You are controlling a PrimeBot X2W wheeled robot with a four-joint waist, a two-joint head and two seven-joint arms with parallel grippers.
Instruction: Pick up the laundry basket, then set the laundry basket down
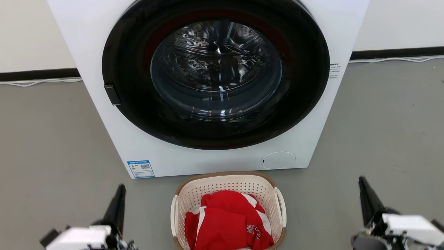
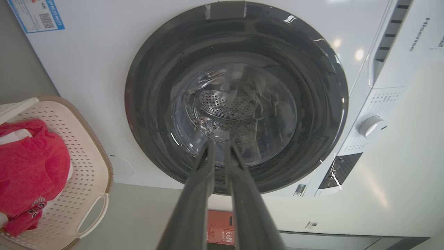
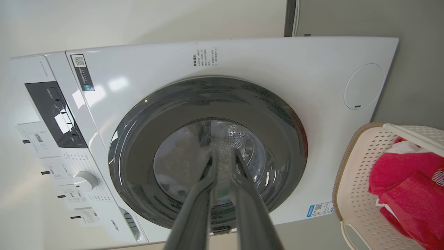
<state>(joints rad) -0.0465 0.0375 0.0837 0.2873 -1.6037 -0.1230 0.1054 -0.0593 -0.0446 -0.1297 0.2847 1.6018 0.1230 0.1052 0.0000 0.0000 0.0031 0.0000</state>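
Note:
The laundry basket [image 1: 222, 183], cream-white and perforated with a brown rim and white loop handles, stands on the grey floor just in front of the washer. It holds a red and white garment [image 1: 227, 222]. My left gripper [image 1: 121, 190] hovers to the basket's left, shut on nothing. My right gripper [image 1: 362, 182] is well off to the basket's right, also shut and holding nothing. The left wrist view has the basket [image 2: 88, 166] at its left edge, beside the left gripper [image 2: 218, 144]. In the right wrist view the basket [image 3: 357, 173] sits at the right edge, away from the right gripper [image 3: 223, 154].
A white front-loading washer [image 1: 104, 52] with a round dark glass door [image 1: 215, 80], shut, rises directly behind the basket. Grey floor [image 1: 48, 146] spreads on both sides of it. A white cable [image 1: 38, 82] runs along the black skirting at the wall.

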